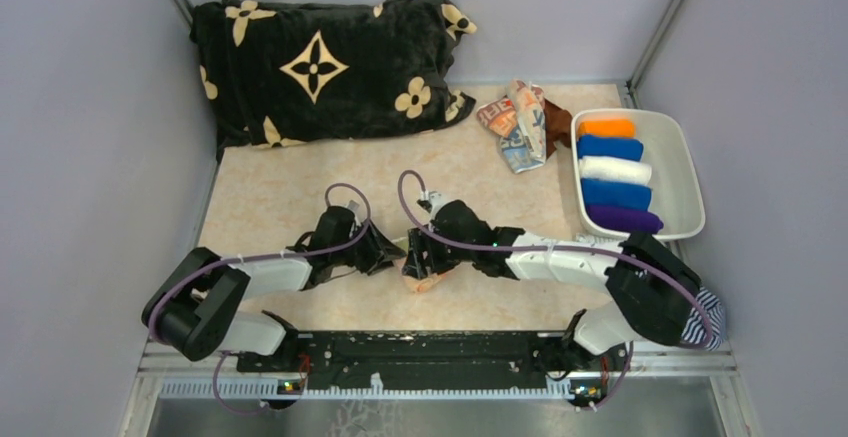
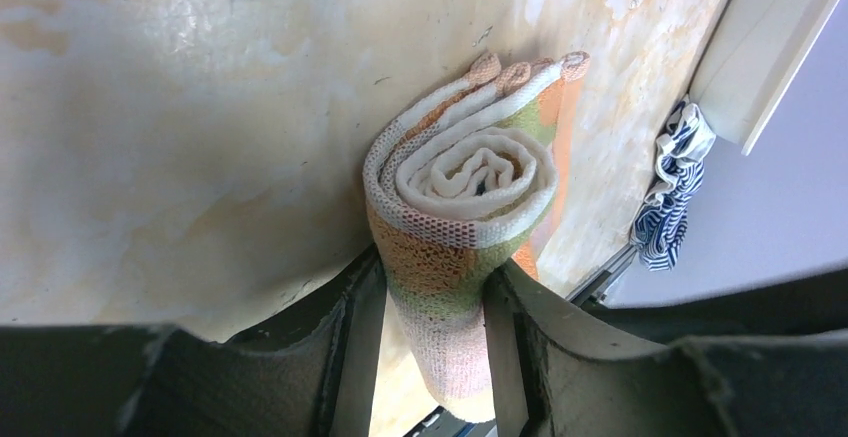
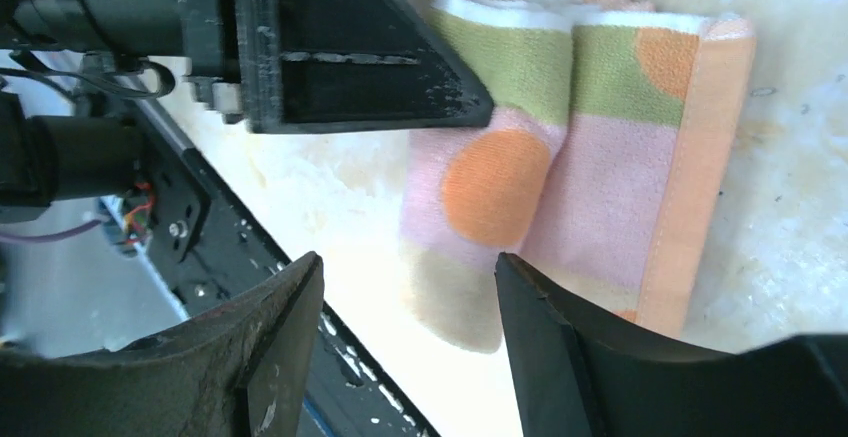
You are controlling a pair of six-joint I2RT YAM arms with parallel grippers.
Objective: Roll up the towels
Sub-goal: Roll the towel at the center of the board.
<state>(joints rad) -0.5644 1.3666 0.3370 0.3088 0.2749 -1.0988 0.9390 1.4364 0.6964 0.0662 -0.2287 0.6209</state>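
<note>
An orange-peach printed towel [image 2: 470, 187] lies rolled up on the table near the front middle, and its spiral end shows in the left wrist view. My left gripper [image 2: 435, 307] is opening around the roll, one finger at each side. My right gripper [image 3: 408, 262] stands open at the roll's [image 3: 580, 157] other end, its jaws well apart and not pressing the cloth. From above, both grippers [image 1: 392, 253] [image 1: 418, 257] meet over this towel [image 1: 428, 277]. A pale blue-white printed towel [image 1: 520, 122] and a brown towel [image 1: 556, 117] lie crumpled at the back.
A white tray [image 1: 690, 172] at the right holds several coloured rolls [image 1: 612, 170]. A big black flowered blanket [image 1: 320, 67] fills the back left. A navy-and-white striped cloth [image 1: 705, 317] hangs at the table's front right edge, also seen from the left wrist [image 2: 675, 192].
</note>
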